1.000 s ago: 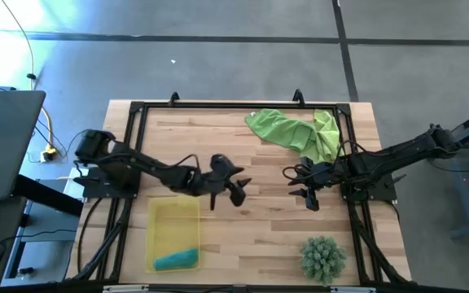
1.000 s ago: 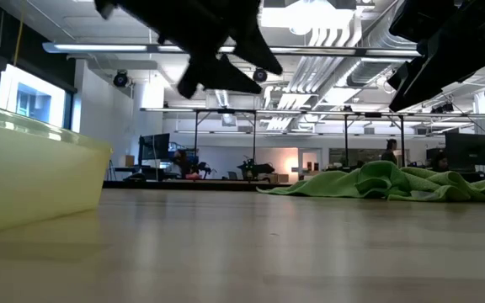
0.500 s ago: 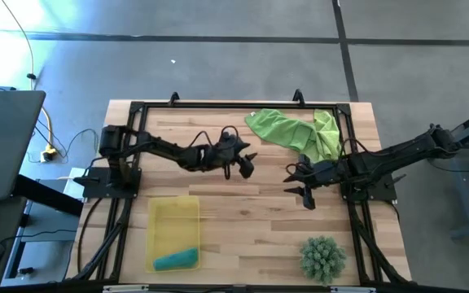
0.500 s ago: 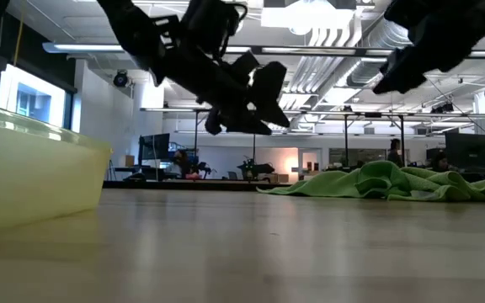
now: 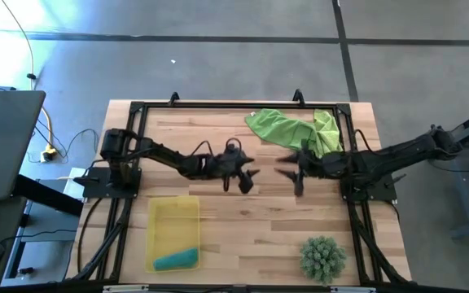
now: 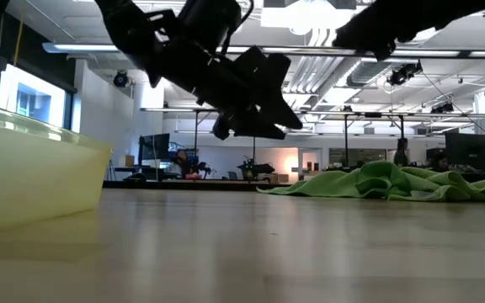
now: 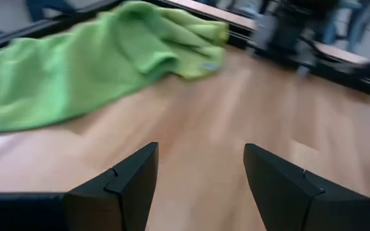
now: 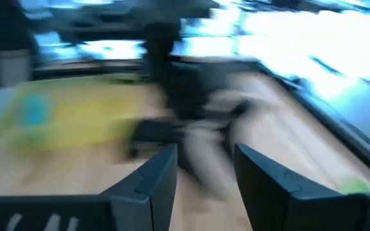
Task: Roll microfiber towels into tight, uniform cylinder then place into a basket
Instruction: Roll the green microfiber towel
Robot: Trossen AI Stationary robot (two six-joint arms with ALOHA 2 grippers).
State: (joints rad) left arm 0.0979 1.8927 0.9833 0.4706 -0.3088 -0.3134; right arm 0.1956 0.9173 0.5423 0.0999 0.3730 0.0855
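The table (image 5: 218, 130) is the biggest thing here: pale wood planks with a visible grain, framed by a dark metal rail. It sits bare in the middle, probably kept as a flat patch for spreading and rolling cloth.

Next in size are the two dark arms, both reaching toward the table's centre from opposite sides. They seem to be converging on the unrolled cloth.

The green towels (image 5: 293, 130) lie in a loose, crumpled heap at the far edge, right of centre. They are soft, matte lime cloth with folds and a drooping corner, nowhere near a cylinder yet. In the left wrist view the heap (image 7: 88, 64) spreads ahead of that arm's fingers.

The basket (image 5: 173, 232) sits near the front left, a shallow translucent yellow plastic tray with rounded corners. Its spot beside the left arm's base makes it an easy drop point for that arm. Inside, at its near end, lies the teal towel (image 5: 176, 259), a small compact roll, so one piece looks finished.

A spiky green ball plant (image 5: 322, 256) stands at the front right, clear of the work.

The left gripper (image 5: 241, 177) hovers mid-table, fingers partly open and empty. The right gripper (image 5: 293, 173) hangs just beside the heap's near edge, fingers apart, holding nothing.
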